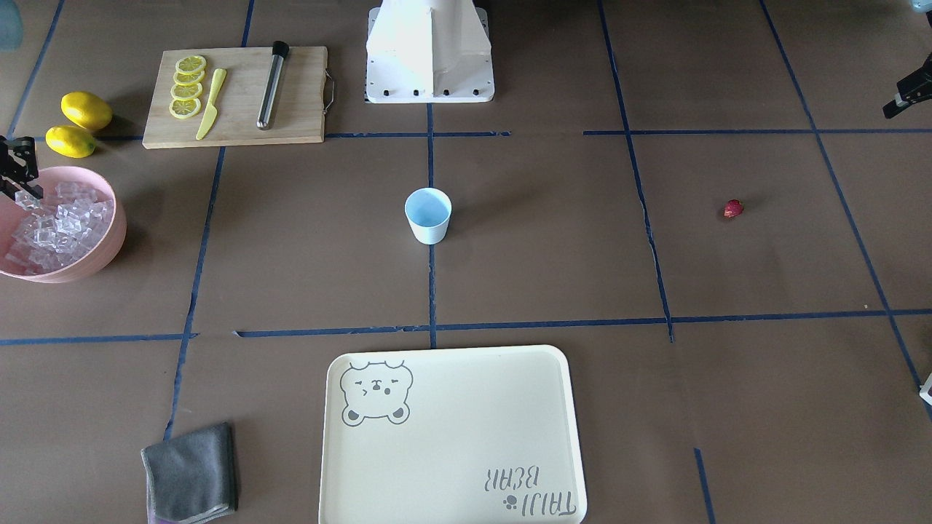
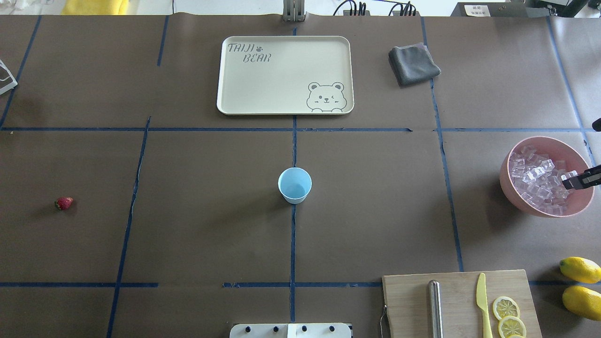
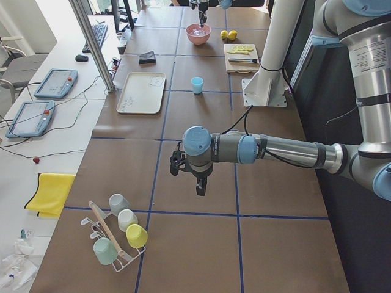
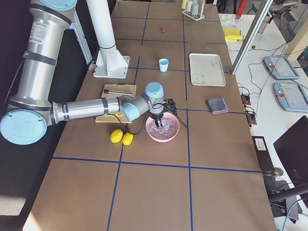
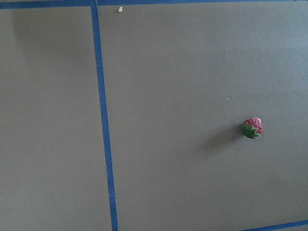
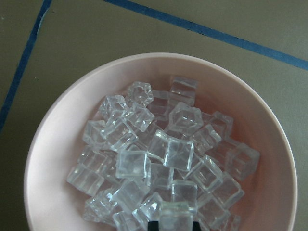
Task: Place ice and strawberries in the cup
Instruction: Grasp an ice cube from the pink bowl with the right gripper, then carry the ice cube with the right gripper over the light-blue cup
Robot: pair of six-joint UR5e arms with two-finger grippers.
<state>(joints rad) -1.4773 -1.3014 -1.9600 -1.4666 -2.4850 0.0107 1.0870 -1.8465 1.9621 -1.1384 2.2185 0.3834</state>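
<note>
1. Brown table (image 2: 188, 211), gridded with blue tape, is carrying every item listed below.
2. Right gripper (image 2: 572, 180) is reaching down into the pink bowl (image 6: 53, 144). Its dark fingertips (image 6: 154, 226) are pinching a single cube at the edge of the pile.
3. Ice (image 6: 163, 159), in clear cubes, is lying heaped in that bowl, which is sitting at the robot's far right.
4. Left gripper (image 3: 200, 188) is hanging fingers-down over the table at the robot's far left; whether it is parted or closed cannot be told.
5. Strawberry (image 5: 252, 128), red with a green top, is lying alone on the table near the left gripper and well apart from the cup.
6. Cup (image 2: 294, 185) is standing upright at the table's centre on a tape line, its light blue inside showing.
7. Two whole lemons (image 2: 581, 270) are lying near the bowl, beside a wooden cutting board (image 1: 291, 94).
8. Lemon slices (image 1: 188, 86), a yellow knife (image 1: 211, 104) and a steel rod (image 1: 271, 86) are resting on that board.
9. Cream bear-printed tray (image 2: 281, 94) and a folded grey cloth (image 2: 413, 63) are lying at the far side from the robot.
</note>
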